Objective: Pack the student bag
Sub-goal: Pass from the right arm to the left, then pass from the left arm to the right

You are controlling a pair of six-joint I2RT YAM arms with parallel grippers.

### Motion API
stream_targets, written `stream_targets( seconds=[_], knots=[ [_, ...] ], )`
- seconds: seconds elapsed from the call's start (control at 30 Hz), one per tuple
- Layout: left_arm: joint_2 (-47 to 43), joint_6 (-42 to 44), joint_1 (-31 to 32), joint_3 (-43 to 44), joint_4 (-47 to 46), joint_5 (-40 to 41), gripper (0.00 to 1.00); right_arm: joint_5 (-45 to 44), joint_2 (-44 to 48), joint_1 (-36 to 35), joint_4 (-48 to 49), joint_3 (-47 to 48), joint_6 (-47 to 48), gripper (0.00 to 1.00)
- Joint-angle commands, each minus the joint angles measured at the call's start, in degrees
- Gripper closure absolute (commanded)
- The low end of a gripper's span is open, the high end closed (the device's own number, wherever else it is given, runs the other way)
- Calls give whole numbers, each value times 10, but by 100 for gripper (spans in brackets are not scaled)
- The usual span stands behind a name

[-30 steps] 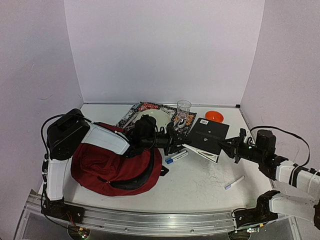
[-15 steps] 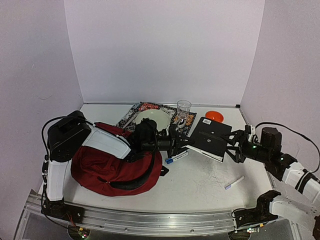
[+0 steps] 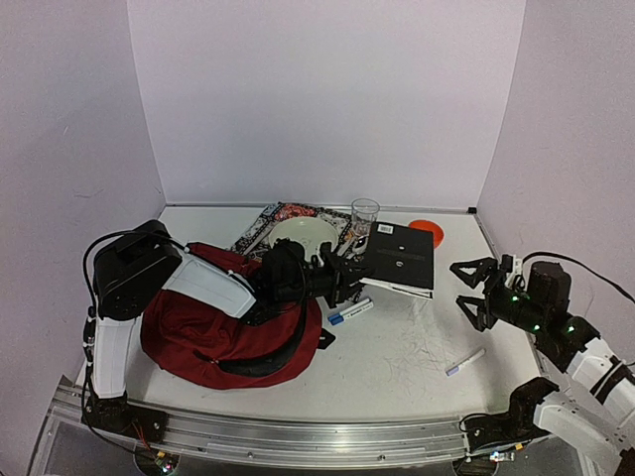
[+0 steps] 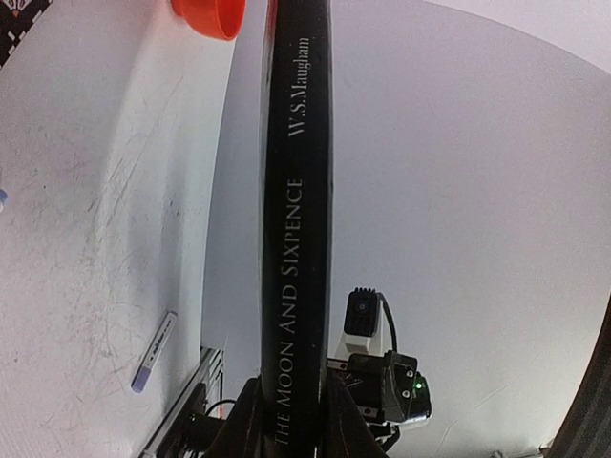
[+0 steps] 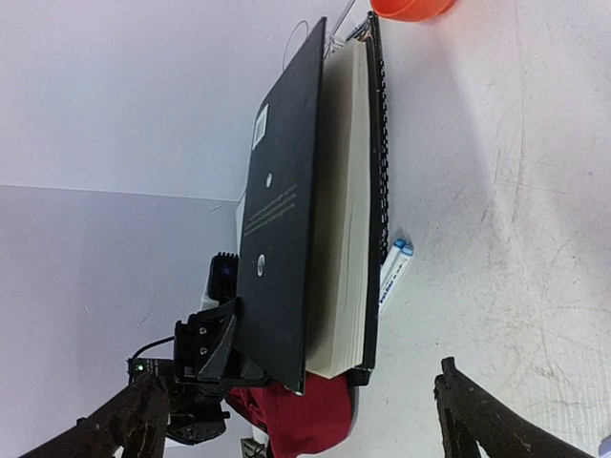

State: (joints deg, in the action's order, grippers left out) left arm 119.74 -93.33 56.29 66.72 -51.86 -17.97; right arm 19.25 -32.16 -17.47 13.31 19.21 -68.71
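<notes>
The student bag (image 3: 213, 332), dark red and floppy, lies at the left of the table under my left arm; a corner of the bag (image 5: 320, 425) shows in the right wrist view. My left gripper (image 3: 349, 276) is shut on the near end of a black book (image 3: 402, 258) and holds it above the table. The left wrist view shows the book's spine (image 4: 296, 239) running up from my left gripper (image 4: 291, 425). My right gripper (image 3: 474, 288) stands open to the right of the book, apart from it. In its own view my right gripper (image 5: 302, 380) gapes wide, facing the book (image 5: 286, 210).
Two white markers with blue caps (image 3: 349, 311) lie under the book. A white pen (image 3: 465, 362) lies near the right arm. At the back stand a white bowl (image 3: 303, 233) on a patterned mat (image 3: 288, 212), a clear glass (image 3: 365, 216) and an orange dish (image 3: 427, 227).
</notes>
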Motion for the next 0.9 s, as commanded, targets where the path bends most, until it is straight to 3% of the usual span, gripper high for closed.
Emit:
stream_targets(
  seconds=[0.0, 0.37, 0.7, 0.87],
  knots=[
    [-47, 0, 3, 28, -111, 64, 100, -7, -19, -10, 101, -12, -28, 2],
    [-33, -31, 33, 60, -110, 151, 100, -89, -127, -89, 274, -6, -47, 2],
    [-34, -34, 60, 72, -110, 199, 100, -181, -237, -175, 377, 18, -50, 2],
    [-30, -42, 70, 68, -110, 208, 100, -211, -288, -197, 409, 50, -43, 7]
  ],
)
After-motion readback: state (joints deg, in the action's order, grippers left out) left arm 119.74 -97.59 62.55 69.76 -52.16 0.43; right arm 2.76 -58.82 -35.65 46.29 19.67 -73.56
